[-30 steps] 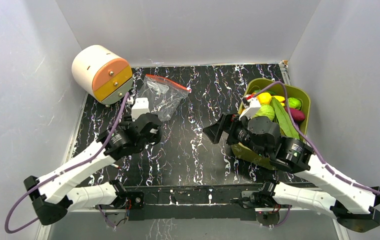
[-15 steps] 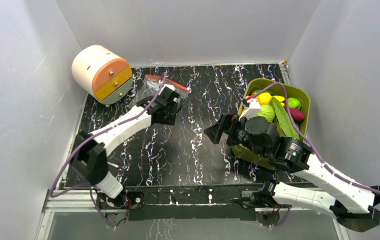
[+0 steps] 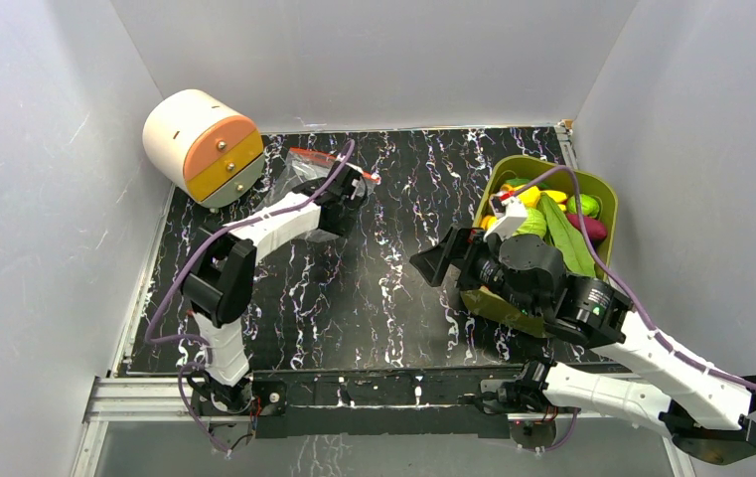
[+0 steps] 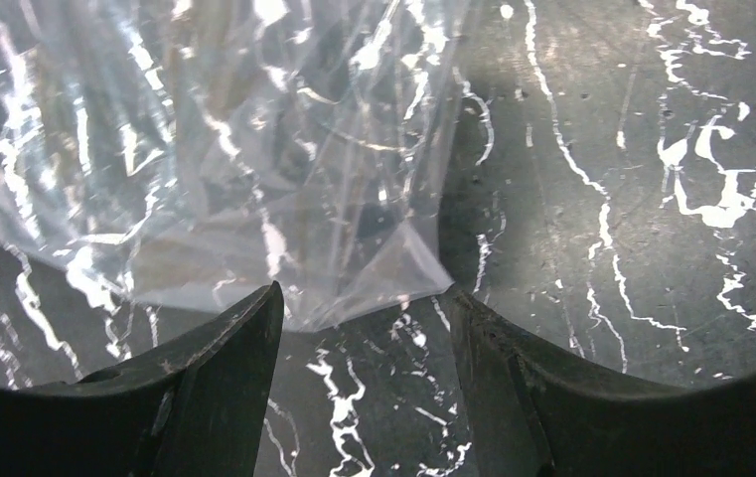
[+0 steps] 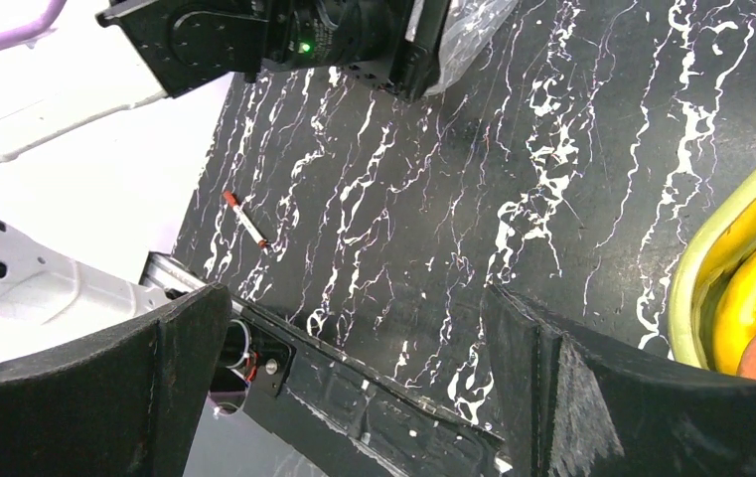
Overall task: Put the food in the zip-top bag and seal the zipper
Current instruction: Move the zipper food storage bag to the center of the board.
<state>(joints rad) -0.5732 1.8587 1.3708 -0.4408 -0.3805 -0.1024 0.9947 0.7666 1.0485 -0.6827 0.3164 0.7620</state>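
Observation:
The clear zip-top bag (image 3: 302, 179) lies crinkled at the back left, with its red-orange zipper (image 3: 326, 159) along the far edge. My left gripper (image 3: 347, 199) is open just over the bag's near right side. In the left wrist view the bag (image 4: 215, 149) fills the upper left, and its corner lies between the open gripper (image 4: 362, 298) fingertips. The food (image 3: 552, 207), yellow, green and red toy pieces, sits in the olive tub (image 3: 604, 184) on the right. My right gripper (image 3: 437, 263) is open and empty left of the tub. A banana (image 5: 751, 298) shows at the right edge of the right wrist view.
A cream drum with orange and yellow drawers (image 3: 200, 144) stands at the back left, close to the bag. A small red-and-white stick (image 5: 245, 220) lies on the black marbled table near the left front. White walls enclose the table on three sides.
My left arm has swung from mid-table out to the back and stretched over the bag. My right gripper has shifted only slightly.

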